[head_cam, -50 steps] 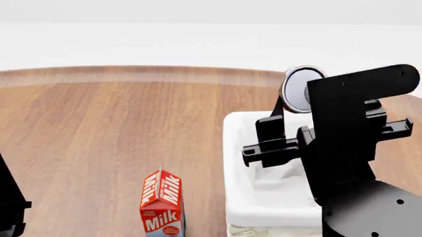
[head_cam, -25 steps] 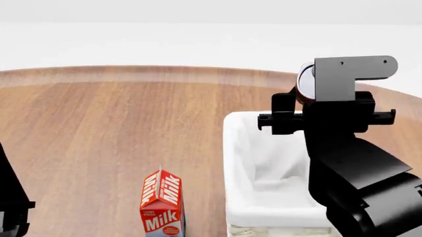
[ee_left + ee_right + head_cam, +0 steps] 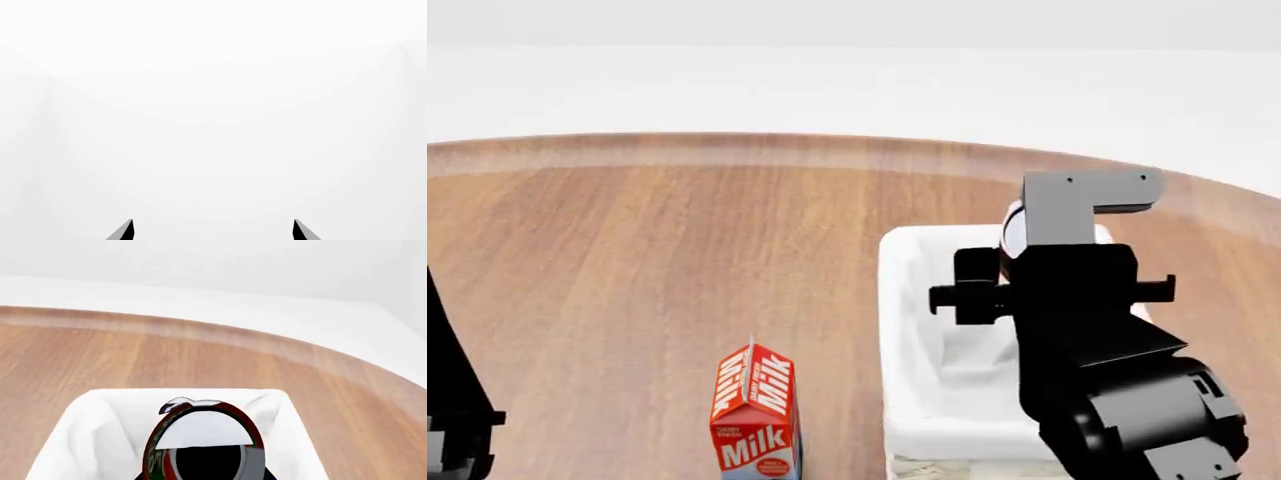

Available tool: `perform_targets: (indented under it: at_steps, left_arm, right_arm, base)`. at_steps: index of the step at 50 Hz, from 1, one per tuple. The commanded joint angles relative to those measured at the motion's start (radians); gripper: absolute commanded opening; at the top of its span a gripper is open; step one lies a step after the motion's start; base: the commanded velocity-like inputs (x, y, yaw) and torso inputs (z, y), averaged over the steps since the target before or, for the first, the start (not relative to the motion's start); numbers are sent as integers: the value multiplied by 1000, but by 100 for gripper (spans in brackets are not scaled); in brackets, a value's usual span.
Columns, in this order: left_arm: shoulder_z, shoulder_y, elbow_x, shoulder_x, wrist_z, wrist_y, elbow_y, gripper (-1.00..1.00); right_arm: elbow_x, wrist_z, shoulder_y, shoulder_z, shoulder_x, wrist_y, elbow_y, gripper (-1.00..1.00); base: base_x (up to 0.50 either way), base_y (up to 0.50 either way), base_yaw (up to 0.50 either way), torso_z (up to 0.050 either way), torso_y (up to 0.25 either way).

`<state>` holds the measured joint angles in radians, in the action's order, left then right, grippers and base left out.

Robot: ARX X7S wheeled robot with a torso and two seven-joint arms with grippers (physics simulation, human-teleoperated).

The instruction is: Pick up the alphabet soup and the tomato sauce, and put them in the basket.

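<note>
- Presently the tomato sauce [image 3: 200, 440] is held clamped in the right tool [image 3: 1010, 262], directly above the open mouth of the basket [image 3: 897, 330].
- The can should be lowered well inside the basket before release, kept centred between the basket's lined walls so the rim is not clipped.
- Only a pale sliver of the can is seen in the head view; the rest is hidden behind the right arm.
- The alphabet soup is not visible in any view.
- The left tool [image 3: 212, 231] is spread wide with nothing between its tips; blank white fills its view.
- The milk carton [image 3: 755, 412] beside the basket is cut off below.
</note>
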<state>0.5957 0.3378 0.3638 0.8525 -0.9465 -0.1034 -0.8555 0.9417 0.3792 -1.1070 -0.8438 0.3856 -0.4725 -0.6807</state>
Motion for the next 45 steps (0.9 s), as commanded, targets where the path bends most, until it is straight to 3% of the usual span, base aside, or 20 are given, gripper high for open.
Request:
perform_targets:
  at_steps: [1, 43, 44, 45]
  left_arm:
    - [0, -3, -1, 0, 1, 5, 3, 100]
    - [-2, -12, -1, 0, 2, 15, 12, 100]
    - [-2, -14, -2, -1, 3, 17, 15, 100]
    - [-1, -13, -3, -1, 3, 17, 14, 100]
  right_arm:
    - [-29, -60, -2, -16, -37, -38, -76, -100]
    - [-53, -90, -4, -45, -82, -54, -167, -100]
    - [-56, -95, -7, -48, -89, -55, -185, 100]
    - [-58, -103, -10, -51, -93, -54, -196, 100]
  base:
    - [0, 0, 0, 0, 10]
    - [0, 0, 0, 0, 0]
    - [0, 0, 0, 0, 0]
    - [0, 0, 0, 0, 0]
